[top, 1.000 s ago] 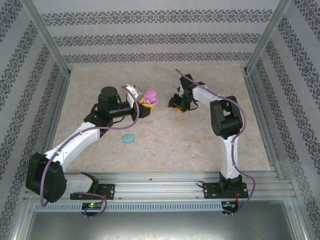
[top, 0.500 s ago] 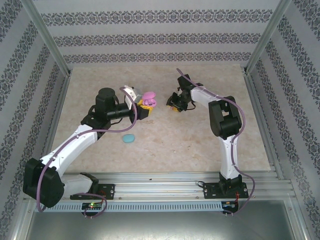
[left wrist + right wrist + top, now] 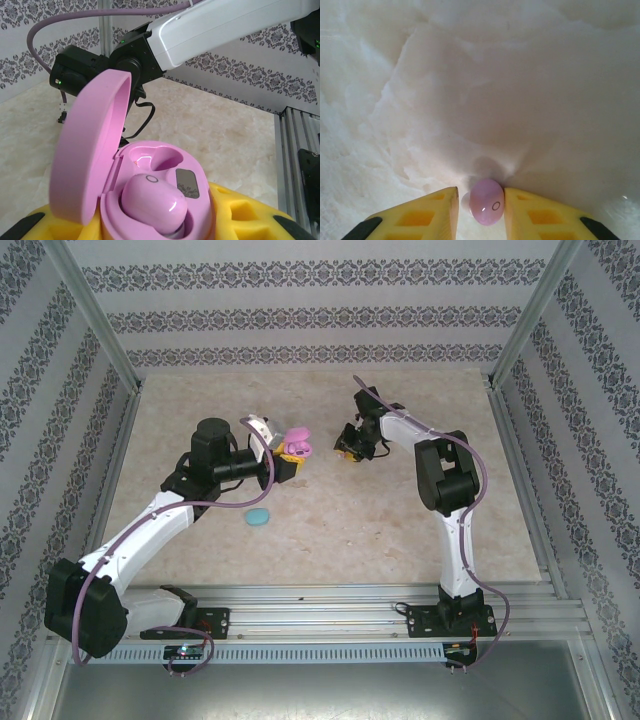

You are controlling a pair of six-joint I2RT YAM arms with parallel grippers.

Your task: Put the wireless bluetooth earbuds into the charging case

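Note:
My left gripper is shut on the pink-purple charging case, held above the table with its lid swung open. One pink-purple earbud sits in the near socket; the far socket is empty. The yellow pads clamp the case's base. A second pink-purple earbud sits between the yellow pads of my right gripper, just above the pale table. The right pad touches it and a thin gap shows on the left. The gripper stands a short way right of the open case.
A closed cyan oval case lies on the marble-patterned table in front of the left arm. Patterned walls and metal posts enclose the workspace. The right arm's white link shows beyond the case in the left wrist view.
The right gripper has turned a little but barely shifted. The left arm has drawn in a little, still holding the case.

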